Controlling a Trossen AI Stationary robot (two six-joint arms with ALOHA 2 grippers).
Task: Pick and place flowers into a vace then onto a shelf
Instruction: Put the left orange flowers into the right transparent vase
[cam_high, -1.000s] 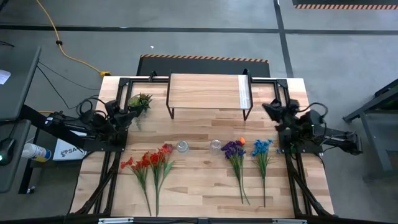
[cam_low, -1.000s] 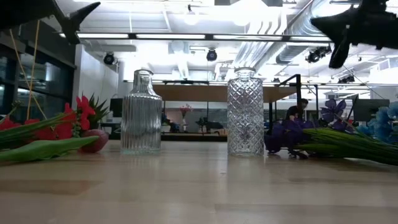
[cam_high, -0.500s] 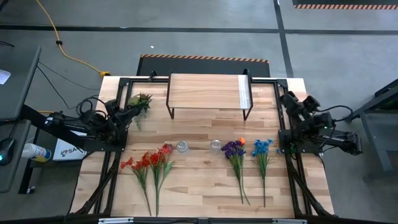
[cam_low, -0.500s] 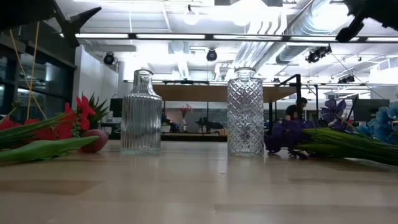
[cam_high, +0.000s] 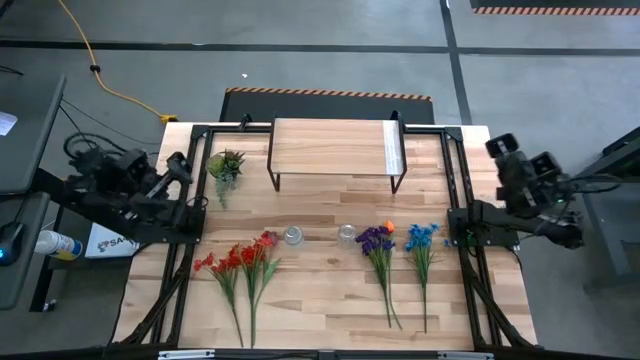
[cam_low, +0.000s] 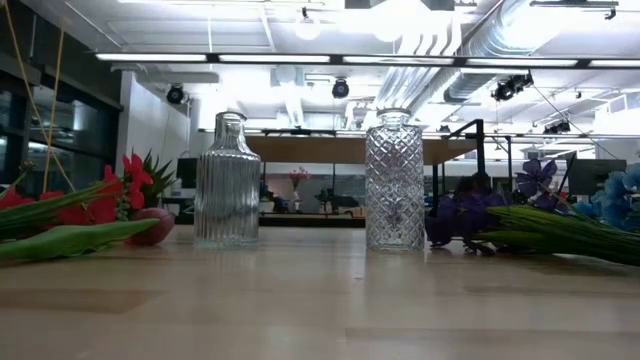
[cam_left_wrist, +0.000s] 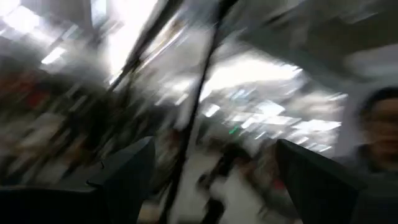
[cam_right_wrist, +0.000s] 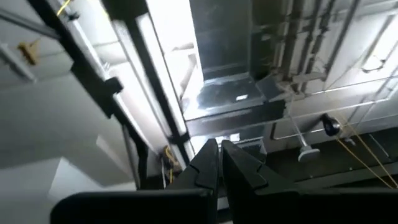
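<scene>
Red flowers lie flat on the table at the near left, also in the low view. Purple flowers with one orange bloom and blue flowers lie at the near right, stems toward the near edge. A ribbed glass vase and a diamond-cut vase stand upright at the table's middle. The shelf stands at the far middle. My left gripper is open, raised by the left edge. My right gripper is shut, raised by the right edge.
A small green potted plant stands left of the shelf. Dark frame bars run along both sides of the table. Bare wood lies between the vases and the near edge.
Both arms have risen and drawn back from the table. My left gripper has gone from beside the potted plant toward the left edge and tipped upward. My right gripper has gone toward the right edge, tipping up. Both have left the top of the low view.
</scene>
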